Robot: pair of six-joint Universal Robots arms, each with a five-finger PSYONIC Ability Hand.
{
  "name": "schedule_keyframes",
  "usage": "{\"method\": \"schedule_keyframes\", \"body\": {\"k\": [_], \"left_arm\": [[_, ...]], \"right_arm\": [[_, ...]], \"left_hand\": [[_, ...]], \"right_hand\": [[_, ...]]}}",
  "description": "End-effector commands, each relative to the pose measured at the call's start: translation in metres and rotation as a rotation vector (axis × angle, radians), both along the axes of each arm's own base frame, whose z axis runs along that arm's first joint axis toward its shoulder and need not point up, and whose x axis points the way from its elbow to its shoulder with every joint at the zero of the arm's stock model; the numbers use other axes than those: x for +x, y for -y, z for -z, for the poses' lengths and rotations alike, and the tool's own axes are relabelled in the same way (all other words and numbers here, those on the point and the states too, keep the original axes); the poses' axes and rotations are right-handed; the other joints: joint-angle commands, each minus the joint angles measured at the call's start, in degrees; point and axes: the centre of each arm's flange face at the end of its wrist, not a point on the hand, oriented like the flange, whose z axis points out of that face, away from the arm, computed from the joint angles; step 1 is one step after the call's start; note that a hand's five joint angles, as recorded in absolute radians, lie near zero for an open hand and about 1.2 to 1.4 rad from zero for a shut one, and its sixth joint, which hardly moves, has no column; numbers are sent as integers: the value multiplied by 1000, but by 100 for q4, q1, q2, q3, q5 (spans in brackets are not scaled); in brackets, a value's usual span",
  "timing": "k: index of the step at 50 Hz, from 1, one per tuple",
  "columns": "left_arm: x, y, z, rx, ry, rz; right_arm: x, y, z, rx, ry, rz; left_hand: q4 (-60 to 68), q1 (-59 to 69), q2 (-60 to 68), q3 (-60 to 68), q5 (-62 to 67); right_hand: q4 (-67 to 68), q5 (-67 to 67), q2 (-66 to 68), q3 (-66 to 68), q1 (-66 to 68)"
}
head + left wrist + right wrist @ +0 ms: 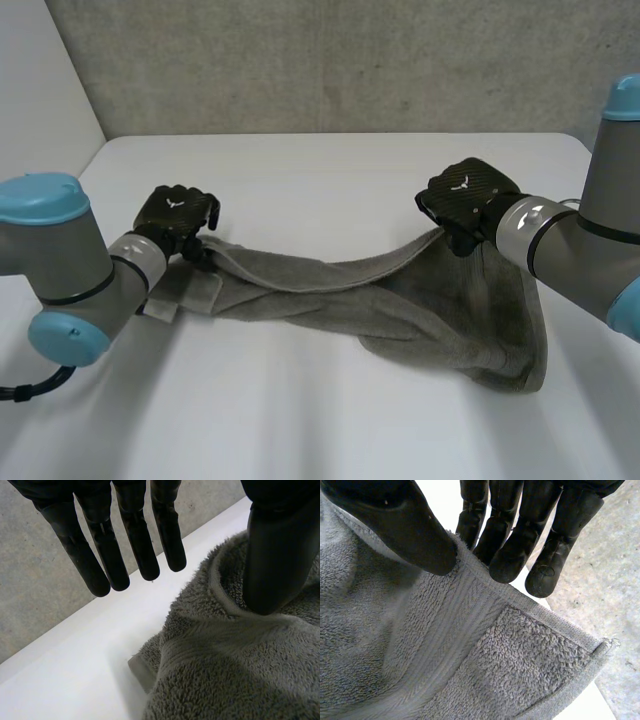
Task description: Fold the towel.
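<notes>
Over the white table (330,170) my right hand (510,545) pinches the grey towel (430,310) by its hem, raised for folding; left hand (135,535) fingers straight, thumb steadying the other end.

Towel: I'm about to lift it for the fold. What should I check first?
1. Right hand grip: ok. Thumb and fingers pinch the towel at its hem, near a corner.
2. Left hand grip: not ok. Its fingers are straight and off the towel, and only the thumb rests on it.
3. Towel flat: not ok. In the head view it sags, bunched, between the hands.
4. Towel on the table: ok. No part hangs over an edge.
5. Left corner found: cannot tell. Folds hide it.
</notes>
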Motion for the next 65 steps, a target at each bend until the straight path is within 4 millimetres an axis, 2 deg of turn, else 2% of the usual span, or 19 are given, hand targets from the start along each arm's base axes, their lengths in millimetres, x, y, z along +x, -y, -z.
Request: {"method": "schedule_keyframes", "body": {"k": [1, 4, 13, 17, 20, 21, 23, 24, 25, 26, 30, 32, 40, 47, 51, 55, 56, 60, 65], "left_arm": [[-4, 6, 11, 18, 11, 4], [-6, 13, 16, 22, 12, 5], [-12, 35, -9, -22, 9, 4], [-16, 57, -62, -189, -39, -5], [-17, 76, -119, -402, -96, -48], [-17, 76, -120, -403, -97, -48], [-15, 81, -195, -704, -202, -94], [-15, 81, -195, -705, -202, -95], [-10, 74, -234, -854, -274, -106], [-6, 62, -270, -1000, -334, -107], [1, 43, -313, -1153, -427, -87], [2, 41, -315, -1140, -443, -75], [7, 60, -256, -891, -351, -39], [25, 68, -145, -583, -221, 5], [27, 60, -101, -466, -164, 24], [32, 46, -30, -320, -23, 24], [33, 41, -11, -284, 29, 30], [33, 32, 19, -237, 124, 46], [35, 23, 36, -212, 199, 63]], "right_arm": [[-1, 1, 2, -1, -1, 4], [0, 5, -1, -25, 9, 5], [10, 25, -33, -207, 106, 7], [15, 39, -56, -341, 193, 10], [21, 55, -90, -556, 322, 3], [21, 65, -110, -698, 402, 4], [22, 70, -131, -862, 487, -4], [20, 70, -154, -1024, 568, -9], [16, 63, -183, -1169, 645, -14], [16, 63, -183, -1170, 645, -14], [7, 47, -229, -1221, 678, -10], [11, 55, -221, -1130, 645, -16], [29, 71, -175, -750, 487, -113], [35, 74, -131, -556, 358, -123], [38, 74, -77, -432, 222, -135], [38, 67, -6, -281, 96, -146], [38, 67, -6, -281, 95, -146], [38, 49, 48, -142, 21, -167], [32, 30, 73, -45, -10, -166]], "left_hand": [[1694, 1697, 1706, 1712, 1710], [3311, 3315, 3324, 3330, 3328], [3315, 3319, 3328, 3333, 3331], [3315, 3319, 3328, 3333, 3331], [3315, 3319, 3328, 3333, 3331], [3315, 3319, 3328, 3333, 3331], [3315, 3319, 3328, 3333, 3331], [3315, 3319, 3328, 3333, 3331], [3315, 3319, 3328, 3333, 3331], [3315, 3319, 3328, 3333, 3331], [3315, 3319, 3328, 3333, 3331], [3315, 3319, 3328, 3333, 3331], [3315, 3319, 3328, 3333, 3331], [3315, 3319, 3328, 3333, 3331], [3315, 3319, 3328, 3333, 3331], [3315, 3319, 3328, 3333, 3331], [3315, 3319, 3328, 3333, 3331], [3315, 3319, 3328, 3333, 3331], [3315, 3319, 3328, 3333, 3331]], "right_hand": [[323, 322, 320, 292, 374], [323, 322, 320, 292, 374], [323, 322, 320, 292, 374], [323, 322, 320, 292, 374], [323, 322, 320, 292, 374], [323, 322, 320, 292, 374], [323, 322, 320, 292, 374], [323, 322, 320, 292, 374], [323, 322, 320, 292, 374], [323, 322, 320, 292, 374], [323, 322, 320, 292, 374], [323, 322, 320, 292, 374], [323, 322, 320, 292, 374], [323, 322, 320, 292, 374], [323, 322, 320, 292, 374], [323, 322, 320, 292, 374], [323, 322, 320, 292, 374], [323, 322, 320, 292, 374], [323, 322, 320, 292, 374]]}}
